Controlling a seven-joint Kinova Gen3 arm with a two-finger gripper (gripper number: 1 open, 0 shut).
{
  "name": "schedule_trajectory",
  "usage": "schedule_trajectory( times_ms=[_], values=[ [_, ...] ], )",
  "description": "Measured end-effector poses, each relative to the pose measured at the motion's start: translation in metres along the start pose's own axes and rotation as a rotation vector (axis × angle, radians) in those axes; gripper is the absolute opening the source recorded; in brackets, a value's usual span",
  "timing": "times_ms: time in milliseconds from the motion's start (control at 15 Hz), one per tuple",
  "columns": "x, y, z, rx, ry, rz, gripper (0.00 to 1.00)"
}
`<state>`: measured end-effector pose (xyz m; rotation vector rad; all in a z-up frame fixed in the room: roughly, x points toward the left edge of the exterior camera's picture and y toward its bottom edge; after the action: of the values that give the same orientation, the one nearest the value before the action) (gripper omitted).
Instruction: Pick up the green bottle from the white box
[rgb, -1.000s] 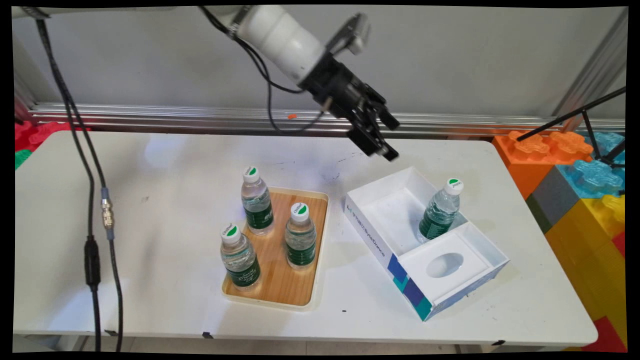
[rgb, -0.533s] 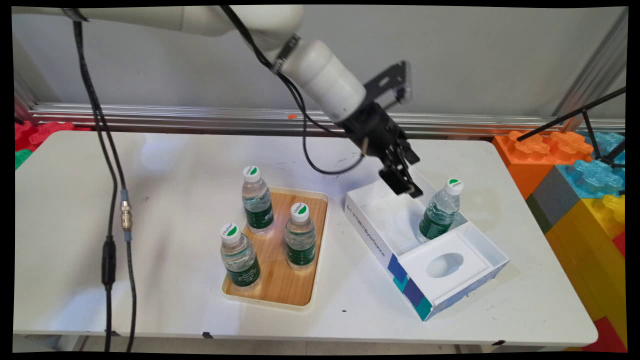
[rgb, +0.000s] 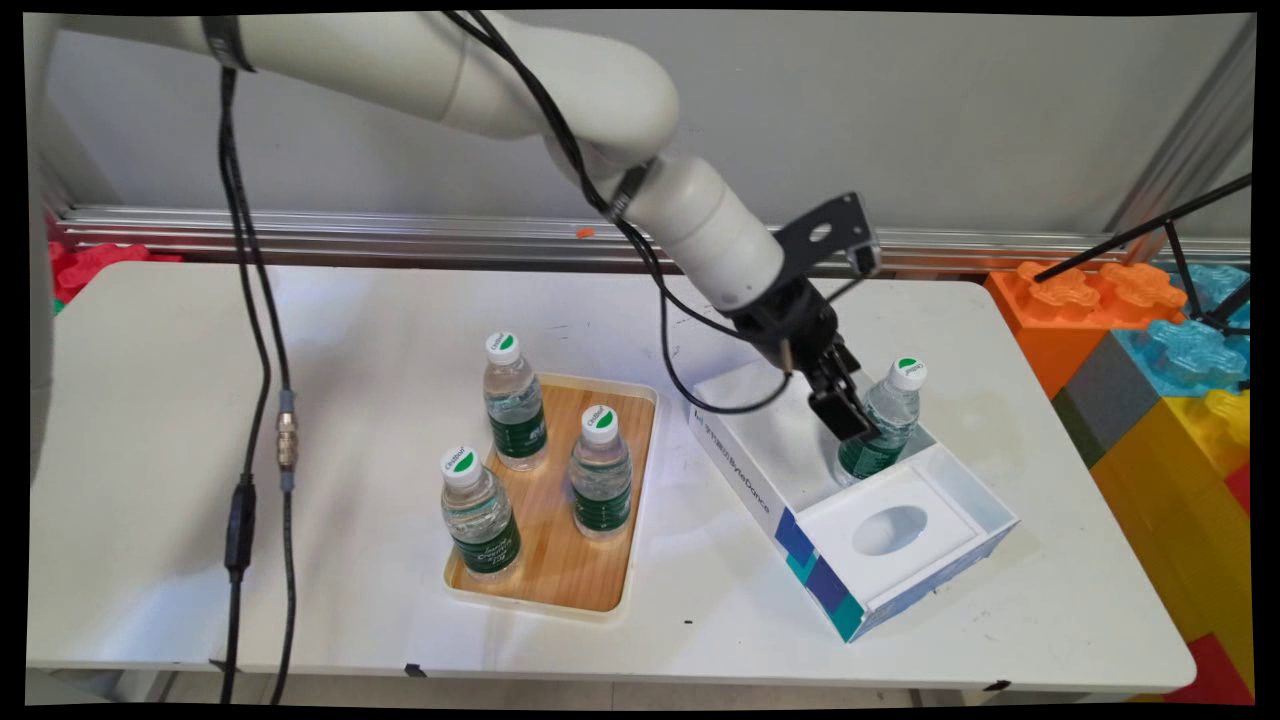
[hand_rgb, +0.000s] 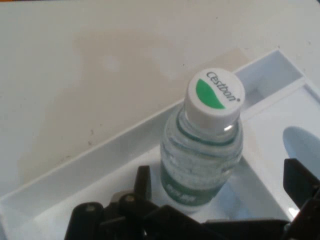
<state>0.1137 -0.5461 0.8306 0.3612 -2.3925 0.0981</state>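
A clear water bottle (rgb: 893, 400) with a green label and a white cap stands upright in the larger compartment of an open white box (rgb: 735, 465). My gripper (rgb: 860, 425) is low inside that box, right at the bottle's left side. In the hand view the bottle (hand_rgb: 202, 150) stands just beyond my two black fingers (hand_rgb: 142, 182), which are spread but not yet around it. The gripper (hand_rgb: 220, 175) is open and holds nothing. The box wall (hand_rgb: 100, 160) runs behind the bottle.
A wooden tray (rgb: 565, 570) left of the box carries three more upright bottles (rgb: 515, 400) (rgb: 600, 470) (rgb: 480, 510). The box's near compartment has an insert with an oval hole (rgb: 888, 528). Large coloured blocks (rgb: 1150, 340) stand off the table's right end. Black cables (rgb: 250, 400) hang at the left.
The arm has come down and to the right, from above the box's far corner into the box. The gripper is now just left of the bottle there. The bottles and box have not moved.
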Motion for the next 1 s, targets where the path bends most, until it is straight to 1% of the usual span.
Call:
schedule_trajectory(
  times_ms=[200, 400, 667, 1000],
  values=[
    [0.002, 0.006, 0.018, 0.007, 0.002, -0.052, 1.0],
    [0.002, 0.008, 0.029, 0.021, 0.007, -0.086, 1.0],
    [0.002, 0.013, 0.042, 0.029, 0.016, -0.135, 1.0],
    [0.005, 0.019, 0.058, 0.044, 0.042, -0.167, 1.0]
  ],
)
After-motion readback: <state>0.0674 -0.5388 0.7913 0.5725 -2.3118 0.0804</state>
